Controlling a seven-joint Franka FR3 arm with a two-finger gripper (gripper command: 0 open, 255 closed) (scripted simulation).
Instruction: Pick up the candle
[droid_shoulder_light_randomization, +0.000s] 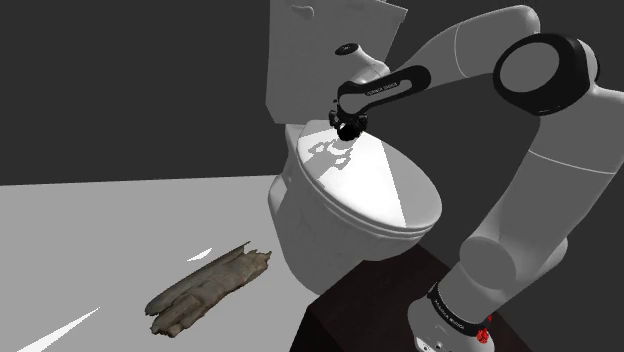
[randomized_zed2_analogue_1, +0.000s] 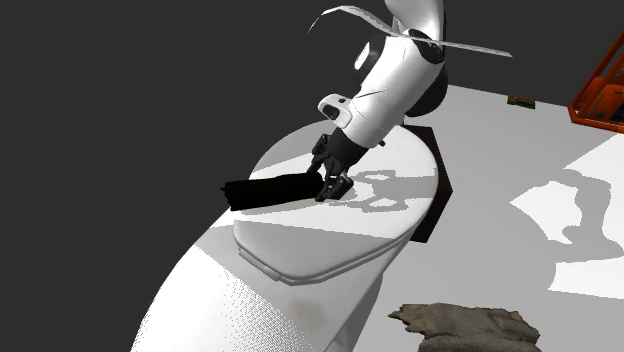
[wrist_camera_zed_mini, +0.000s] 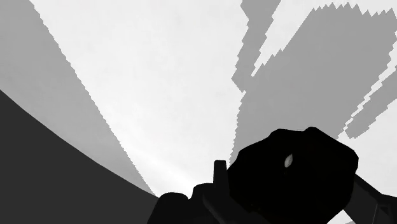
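Note:
The candle (randomized_zed2_analogue_1: 268, 191) is a black, stubby cylinder, held level just above the white toilet lid (randomized_zed2_analogue_1: 330, 225). My gripper (randomized_zed2_analogue_1: 330, 185) is shut on one end of it, and its other end sticks out past the lid's rim. In the wrist view the candle (wrist_camera_zed_mini: 292, 172) is a black lump clasped between my fingers (wrist_camera_zed_mini: 219, 175), with the lid (wrist_camera_zed_mini: 165, 83) below it. In the shoulder view the gripper (droid_shoulder_light_randomization: 347, 126) hangs over the back of the lid (droid_shoulder_light_randomization: 370, 185), near the tank, and casts a shadow on it.
The white tank (droid_shoulder_light_randomization: 320, 55) rises right behind the gripper. A ragged brown piece of wood lies on the grey floor beside the bowl. The dark stand (droid_shoulder_light_randomization: 375, 310) is close to the toilet. An orange rack (randomized_zed2_analogue_1: 600, 85) stands far off.

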